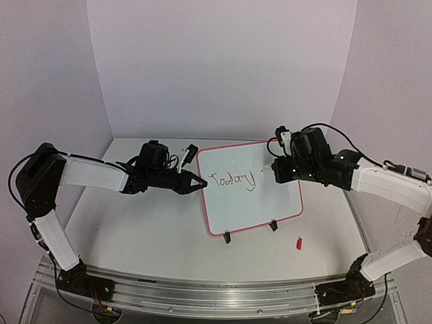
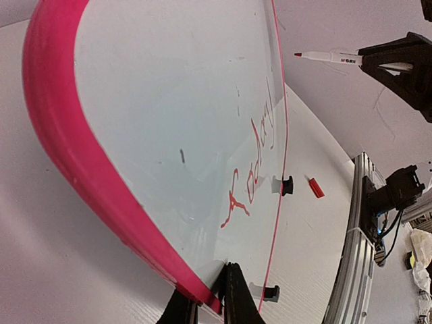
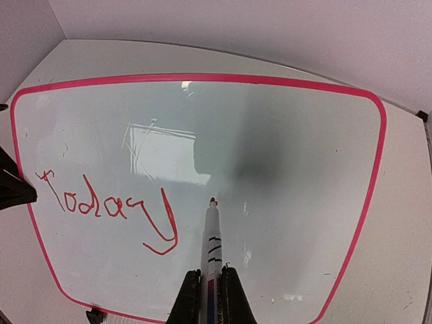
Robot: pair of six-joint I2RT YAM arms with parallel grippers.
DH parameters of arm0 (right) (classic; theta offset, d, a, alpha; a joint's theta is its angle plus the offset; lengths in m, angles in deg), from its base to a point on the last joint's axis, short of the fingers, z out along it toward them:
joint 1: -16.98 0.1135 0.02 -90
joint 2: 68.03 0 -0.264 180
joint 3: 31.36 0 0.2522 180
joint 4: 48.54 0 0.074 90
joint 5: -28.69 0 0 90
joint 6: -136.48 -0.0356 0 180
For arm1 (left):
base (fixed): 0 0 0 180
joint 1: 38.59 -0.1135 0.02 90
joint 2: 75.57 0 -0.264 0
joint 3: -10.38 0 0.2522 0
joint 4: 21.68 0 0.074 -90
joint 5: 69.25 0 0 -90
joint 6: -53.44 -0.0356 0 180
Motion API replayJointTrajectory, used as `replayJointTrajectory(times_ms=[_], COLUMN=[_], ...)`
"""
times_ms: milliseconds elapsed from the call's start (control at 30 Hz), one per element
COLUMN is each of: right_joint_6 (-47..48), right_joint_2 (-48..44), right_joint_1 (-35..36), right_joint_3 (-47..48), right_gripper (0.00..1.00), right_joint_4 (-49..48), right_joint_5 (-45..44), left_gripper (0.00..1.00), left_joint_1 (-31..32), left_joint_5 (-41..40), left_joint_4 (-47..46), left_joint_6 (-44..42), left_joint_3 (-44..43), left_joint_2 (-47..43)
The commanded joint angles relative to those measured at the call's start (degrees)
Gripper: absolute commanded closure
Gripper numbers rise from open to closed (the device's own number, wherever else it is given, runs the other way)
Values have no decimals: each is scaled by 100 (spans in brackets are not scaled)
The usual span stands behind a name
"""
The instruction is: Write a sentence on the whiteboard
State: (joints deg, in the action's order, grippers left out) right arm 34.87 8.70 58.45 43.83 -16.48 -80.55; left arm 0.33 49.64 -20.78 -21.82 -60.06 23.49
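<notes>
The left gripper (image 2: 212, 290) is clenched on the pink frame of the whiteboard (image 1: 263, 202), pinching its left edge, so the board stretches away from those fingers toward the right arm. The right gripper (image 3: 210, 273) is clamped round a marker (image 3: 212, 236) that points straight out ahead of its fingers over the board's glossy face. The sentence (image 3: 108, 209), just the red word "Today", lies ahead and to the left of that gripper, its final "y" just beside the marker's red tip. The tip hovers clear of the surface. A red cap (image 1: 298, 243) lies on the table (image 1: 148, 229) below the right gripper.
</notes>
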Motion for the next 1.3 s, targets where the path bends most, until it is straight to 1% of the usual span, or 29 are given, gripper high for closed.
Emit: replayJointTrajectory(times_ms=[0,233,367,733,900,1033,1267], right_joint_6=[-211,-134,-158,17,-2,-135,-262], right_joint_2=[194,431,543,516,465,486,459], right_joint_1=[-25,-25,-25,-26,-25,-25,-25], right_joint_3=[-65,40,37,78,-2,-104,-207], right_gripper=[100,100,100,100,100,100,100], right_joint_4=[112,90,-76,-160,-160,-121,209], right_joint_5=[156,-67,-81,-460,-339,-52,141], left_gripper=[100,100,100,100,100,100,100], left_joint_1=[-134,-139,-139,-139,-139,-139,-139], left_joint_5=[-1838,-1827,-1788,-1745,-1737,-1728,-1745], left_joint_4=[1080,1032,986,957,933,922,937], left_joint_6=[-990,-991,-991,-1008,-1006,-992,-985], left_joint_3=[78,149,164,235,240,226,205], left_joint_2=[412,385,385,332,332,340,338])
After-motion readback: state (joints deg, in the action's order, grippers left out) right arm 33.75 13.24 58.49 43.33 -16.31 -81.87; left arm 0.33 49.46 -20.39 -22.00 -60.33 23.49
